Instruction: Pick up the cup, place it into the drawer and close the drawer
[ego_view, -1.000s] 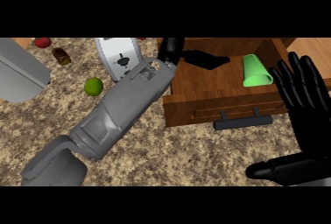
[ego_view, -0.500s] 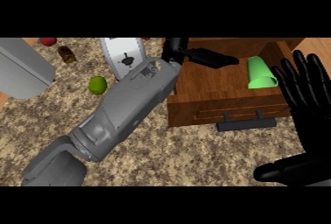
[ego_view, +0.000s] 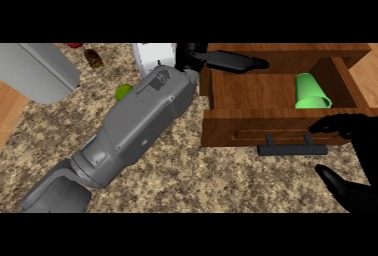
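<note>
The green cup (ego_view: 311, 91) lies on its side inside the open wooden drawer (ego_view: 251, 131), at its right. The left robot hand (ego_view: 225, 60) hovers with fingers straight at the drawer's far-left corner; the right robot hand (ego_view: 353, 127) curls empty beside the handle (ego_view: 291, 149). The speckled counter (ego_view: 192, 175) spreads below.

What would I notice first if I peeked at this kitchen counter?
The bright green cup lying on its side inside the open wooden drawer, at the upper right. Next, the big grey left forearm crossing the speckled counter, its left hand at the drawer's back left corner. The right hand curls by the drawer's black handle.
</note>
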